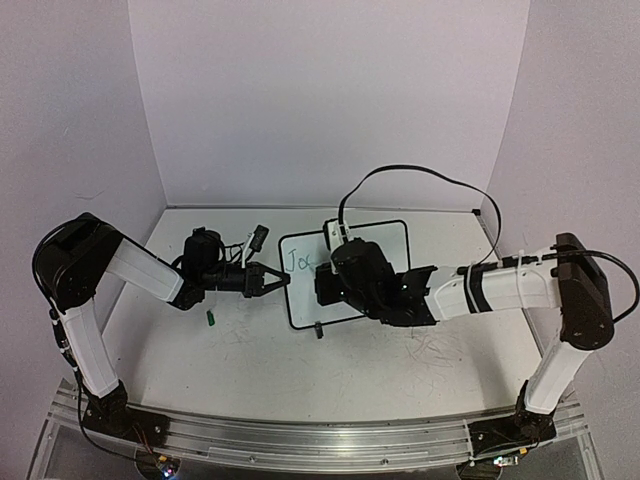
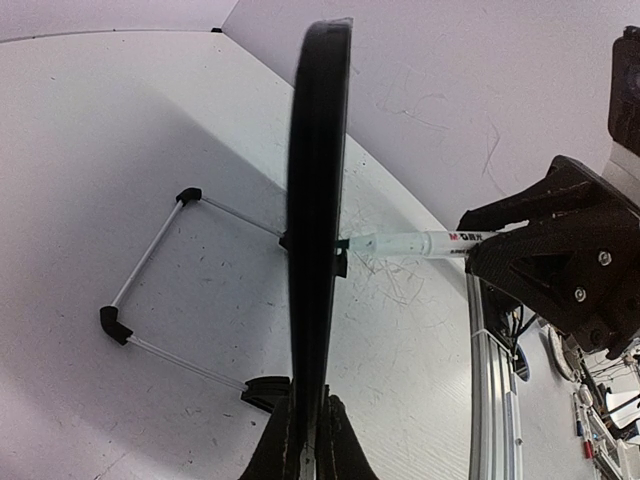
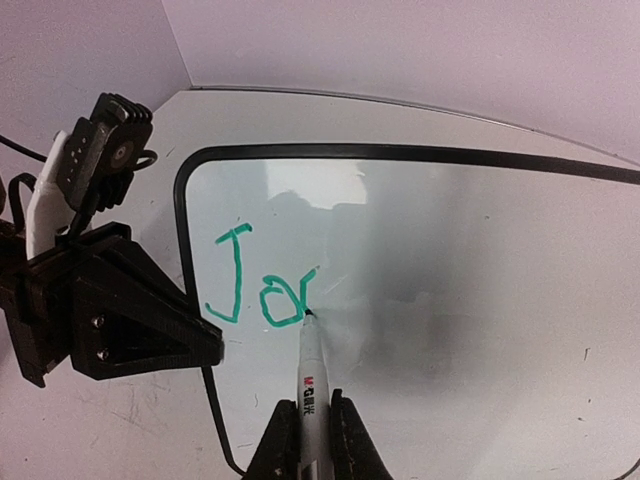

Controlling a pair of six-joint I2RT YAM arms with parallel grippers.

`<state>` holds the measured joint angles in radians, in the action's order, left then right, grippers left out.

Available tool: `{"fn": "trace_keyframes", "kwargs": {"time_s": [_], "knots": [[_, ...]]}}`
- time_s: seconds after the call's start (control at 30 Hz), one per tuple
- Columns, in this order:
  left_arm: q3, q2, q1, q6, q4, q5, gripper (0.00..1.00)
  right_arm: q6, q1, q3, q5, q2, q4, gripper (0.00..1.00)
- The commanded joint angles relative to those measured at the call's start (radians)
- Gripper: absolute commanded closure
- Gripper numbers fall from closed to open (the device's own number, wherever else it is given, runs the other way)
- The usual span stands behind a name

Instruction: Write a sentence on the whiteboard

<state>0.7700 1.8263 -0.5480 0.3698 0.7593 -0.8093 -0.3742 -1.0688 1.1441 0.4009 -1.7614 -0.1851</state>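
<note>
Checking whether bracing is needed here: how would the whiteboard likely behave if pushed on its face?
Probably stiff: edge-on, the whiteboard shows as a straight thin slab. Likely light and apt to tip or slide, as it rests on a wire frame with small feet. The left fingers clamp its edge, seemingly bracing it against the marker.

I saw the whiteboard (image 1: 300, 300) near the middle of the bench (image 1: 250, 370), a small white rectangle with a thin black, rounded-corner border. One black clip foot (image 1: 318, 331) showed at its 6 o'clock edge. It was propped up rather than lying flat, and from the left wrist it appeared edge-on as a narrow dark strip. The left claw (image 1: 272, 280) was clamped on its 9 o'clock edge. The sentence (image 3: 262, 285) was only begun: a thin green "J", an "o" and a short rising stroke, sitting toward 10 o'clock on the board's face. The marker (image 3: 308, 370) had its tip touching the foot of that stroke.
</note>
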Motion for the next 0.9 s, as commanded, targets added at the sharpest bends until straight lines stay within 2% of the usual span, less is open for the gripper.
{"fn": "trace_keyframes", "kwargs": {"time_s": [0.0,0.87], "knots": [[-0.007,-0.044,-0.014,-0.014,0.011,-0.032,1.00,-0.016,0.003,-0.013,0.052,0.036,0.024,1.00],[-0.008,-0.047,-0.014,-0.015,0.010,-0.032,1.00,0.029,0.005,0.046,0.122,0.033,0.004,1.00]]}}
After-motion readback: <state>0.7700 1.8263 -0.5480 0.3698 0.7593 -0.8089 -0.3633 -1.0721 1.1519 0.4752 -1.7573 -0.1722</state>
